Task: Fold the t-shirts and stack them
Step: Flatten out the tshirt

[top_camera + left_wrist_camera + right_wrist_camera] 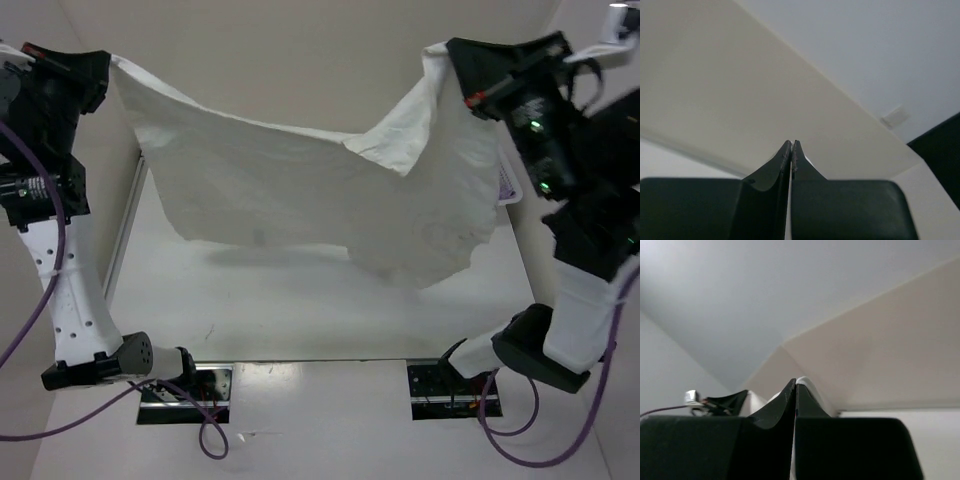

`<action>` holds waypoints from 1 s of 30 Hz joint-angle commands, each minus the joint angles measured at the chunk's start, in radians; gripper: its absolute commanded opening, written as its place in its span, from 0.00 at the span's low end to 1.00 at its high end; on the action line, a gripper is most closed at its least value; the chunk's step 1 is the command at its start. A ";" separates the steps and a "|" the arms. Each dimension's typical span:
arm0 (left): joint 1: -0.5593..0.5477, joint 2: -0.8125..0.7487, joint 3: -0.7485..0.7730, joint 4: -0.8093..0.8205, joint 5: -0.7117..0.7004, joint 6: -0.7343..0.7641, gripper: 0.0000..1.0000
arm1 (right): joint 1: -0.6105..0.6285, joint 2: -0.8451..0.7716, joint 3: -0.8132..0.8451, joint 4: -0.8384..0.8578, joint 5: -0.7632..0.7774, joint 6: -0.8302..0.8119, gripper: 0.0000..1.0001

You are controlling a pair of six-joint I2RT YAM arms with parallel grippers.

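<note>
**White shirt aloft, hanging uneven**

Table lies below the landing spot. The white t-shirt hangs in the air above it, strung between both arms. It sags mid-span, and the right side is bunched with a flap doubled over. Laid down like this, it would likely crease crooked.

Left gripper and right gripper are each pressed together on a thin top corner. With so little cloth in the bite, a sharp tug could slip one free.

Back wall stands close behind. A white-and-purple sliver shows past the shirt's right edge, too little to identify.
</note>
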 commanded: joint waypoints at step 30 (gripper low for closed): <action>0.090 0.267 -0.081 0.261 0.121 -0.035 0.00 | -0.649 0.387 -0.248 0.216 -0.794 0.228 0.00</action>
